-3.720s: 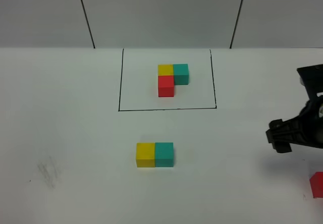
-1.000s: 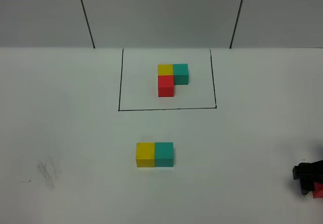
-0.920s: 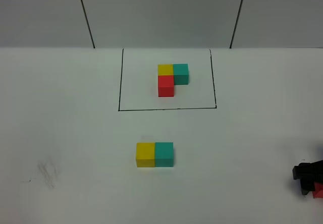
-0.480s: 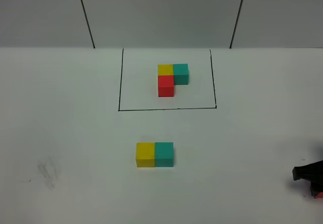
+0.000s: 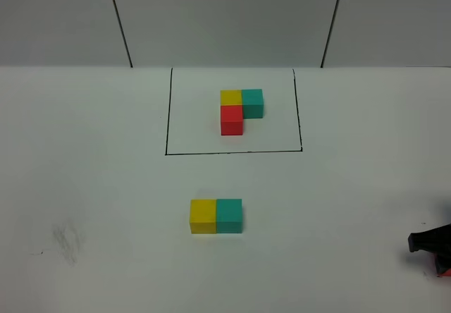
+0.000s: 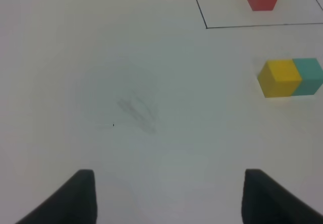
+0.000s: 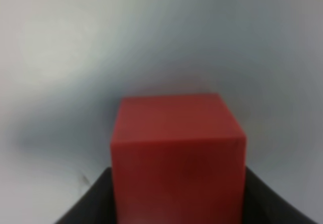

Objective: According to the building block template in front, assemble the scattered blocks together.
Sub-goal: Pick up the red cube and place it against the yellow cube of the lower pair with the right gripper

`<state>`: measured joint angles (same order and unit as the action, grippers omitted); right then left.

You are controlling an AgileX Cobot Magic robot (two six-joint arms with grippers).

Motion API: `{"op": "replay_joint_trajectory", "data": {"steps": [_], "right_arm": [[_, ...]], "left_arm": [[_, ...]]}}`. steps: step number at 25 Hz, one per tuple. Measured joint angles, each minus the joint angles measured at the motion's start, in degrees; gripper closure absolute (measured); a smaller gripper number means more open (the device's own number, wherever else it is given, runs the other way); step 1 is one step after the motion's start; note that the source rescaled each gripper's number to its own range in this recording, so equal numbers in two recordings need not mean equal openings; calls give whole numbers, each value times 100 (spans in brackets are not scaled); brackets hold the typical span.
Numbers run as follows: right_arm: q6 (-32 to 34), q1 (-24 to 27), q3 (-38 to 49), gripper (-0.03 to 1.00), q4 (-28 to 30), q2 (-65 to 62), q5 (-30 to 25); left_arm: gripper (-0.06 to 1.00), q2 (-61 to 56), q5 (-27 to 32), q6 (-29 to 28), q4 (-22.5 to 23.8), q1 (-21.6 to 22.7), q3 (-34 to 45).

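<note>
Now the building block template (image 5: 241, 111) sits at the far side of the white table (image 5: 106, 186), inside a thin black box (image 5: 168, 115) drawn around it. It has a yellow block at the back, a teal block touching it on the right, and a red block touching the yellow one at the front, so it looks like an L. Nearer to the front, near the middle of the table, the loose yellow cube (image 5: 203, 216) and the loose teal cube (image 5: 229, 215) sit side by side and touch, yellow on the left. The loose red cube (image 7: 176, 153) is far away from them, at the right edge of the high view, where only a tiny bit of it shows. The right gripper (image 7: 179, 204) is closed around this red cube, with a dark finger tight against each side and no gap showing. The left gripper (image 6: 169, 199) is above the left part of the table, with its two fingers (image 6: 83, 196) wide apart and nothing between them. A faint grey smudge (image 6: 136, 110) marks the table in front of it.
</note>
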<state>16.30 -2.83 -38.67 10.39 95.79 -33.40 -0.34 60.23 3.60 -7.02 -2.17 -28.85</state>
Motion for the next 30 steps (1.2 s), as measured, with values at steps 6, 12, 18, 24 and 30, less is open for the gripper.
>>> {"op": "replay_joint_trajectory", "data": {"steps": [6, 12, 18, 24, 30], "right_arm": [[12, -95, -35, 94, -140, -568, -171], [683, -699, -137, 94, -20, -1501, -961], [1961, -1931, -158, 95, 440, -1724, -1575], [2921, -3303, -433, 95, 517, -1678, -1419], [3554, -4181, -837, 95, 425, -1456, -1564]], "left_arm": [[59, 0, 0, 0, 0, 0, 0], [59, 0, 0, 0, 0, 0, 0], [59, 0, 0, 0, 0, 0, 0], [59, 0, 0, 0, 0, 0, 0], [59, 0, 0, 0, 0, 0, 0]]}}
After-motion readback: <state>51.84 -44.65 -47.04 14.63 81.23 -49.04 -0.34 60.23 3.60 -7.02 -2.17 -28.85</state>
